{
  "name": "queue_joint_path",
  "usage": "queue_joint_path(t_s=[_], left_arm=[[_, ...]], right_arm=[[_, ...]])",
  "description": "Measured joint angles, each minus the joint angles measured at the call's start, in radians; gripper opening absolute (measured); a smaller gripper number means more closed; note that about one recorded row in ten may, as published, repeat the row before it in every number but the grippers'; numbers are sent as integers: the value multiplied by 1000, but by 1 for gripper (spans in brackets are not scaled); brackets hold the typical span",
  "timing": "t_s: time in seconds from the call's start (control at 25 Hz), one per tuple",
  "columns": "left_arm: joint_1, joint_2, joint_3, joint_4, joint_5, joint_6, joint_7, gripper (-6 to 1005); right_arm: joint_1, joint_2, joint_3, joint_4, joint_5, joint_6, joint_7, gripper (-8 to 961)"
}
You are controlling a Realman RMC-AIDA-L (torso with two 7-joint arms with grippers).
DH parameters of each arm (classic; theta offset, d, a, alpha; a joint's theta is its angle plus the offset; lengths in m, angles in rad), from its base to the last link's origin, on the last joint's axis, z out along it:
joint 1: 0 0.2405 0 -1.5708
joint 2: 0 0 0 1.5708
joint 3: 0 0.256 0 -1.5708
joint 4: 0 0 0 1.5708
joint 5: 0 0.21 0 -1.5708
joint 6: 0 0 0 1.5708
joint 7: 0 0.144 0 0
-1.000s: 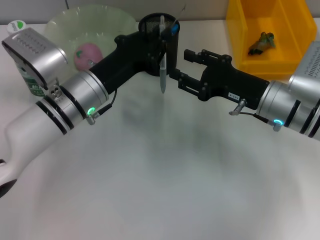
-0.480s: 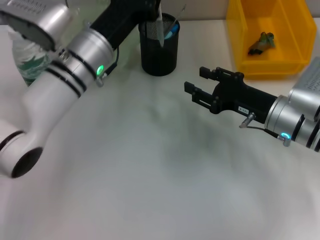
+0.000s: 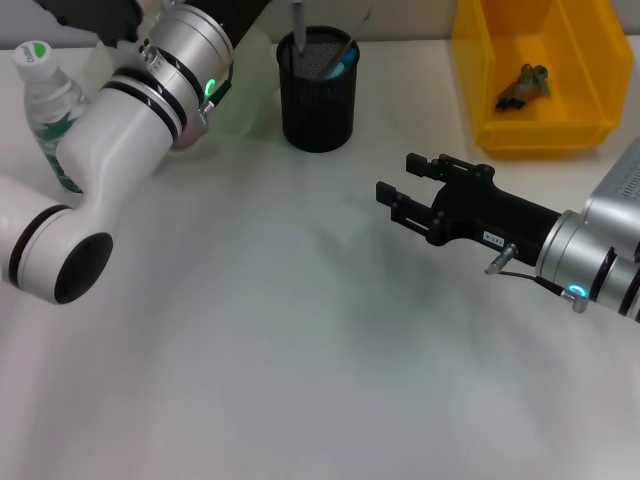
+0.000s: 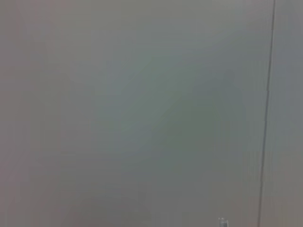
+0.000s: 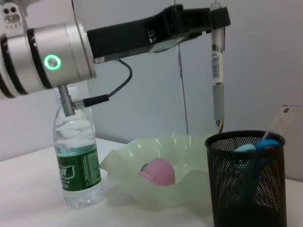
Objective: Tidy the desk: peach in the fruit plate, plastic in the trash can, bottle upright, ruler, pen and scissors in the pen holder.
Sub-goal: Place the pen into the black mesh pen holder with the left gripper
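Left pincer (image 5: 215,21) clamped on pen (image 5: 217,71), tip above pen holder (image 3: 318,88); you drop it next. Peach (image 5: 157,171) plated, bottle (image 3: 50,110) upright. Right pincer (image 3: 405,190) apart, idle over worktop (image 3: 250,340).

Left pincer (image 5: 218,19) lifted pen (image 5: 217,71) higher above holder (image 3: 318,90).

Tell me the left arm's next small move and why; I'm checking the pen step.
Probably lower straight down. The left gripper holds the pen upright with its tip just above the rim of the pen holder, so it isn't inside yet. The right gripper waits open, away from the holder.
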Motion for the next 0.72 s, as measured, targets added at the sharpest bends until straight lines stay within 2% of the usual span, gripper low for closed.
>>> queue_joint_path(t_s=[0.2,0.68,0.72], left_arm=[[-9,0,-8,7,7,-50,13,167],[-2,0,20,-19,8,-74,52,201],[0,0,20,-19,8,-74,52,249]], right_arm=[[-6,0,3,0,-3,-1,0,584],[-8,0,-2,-3,-6,-4,0,585],[-8,0,-1,-3,-6,-4,0,585]])
